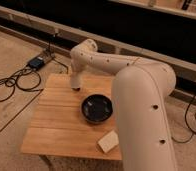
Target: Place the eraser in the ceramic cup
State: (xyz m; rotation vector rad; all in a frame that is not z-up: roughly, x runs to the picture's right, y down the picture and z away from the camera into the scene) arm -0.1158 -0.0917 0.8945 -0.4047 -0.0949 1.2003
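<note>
Wooden desk [61, 125] stands on a pale floor. Near its back edge the tool [76, 88] hangs low, pinched shut. Whether it holds anything cannot be told. A black bowl [97, 108] sits mid-desk. A pale eraser [109, 143] lies by the front edge.

The pincer [76, 88], at the far edge of the worktop [56, 125] beyond the black bowl [97, 108], is shut. The white arm [141, 110] covers the worktop's right side and runs off the bottom edge.
</note>
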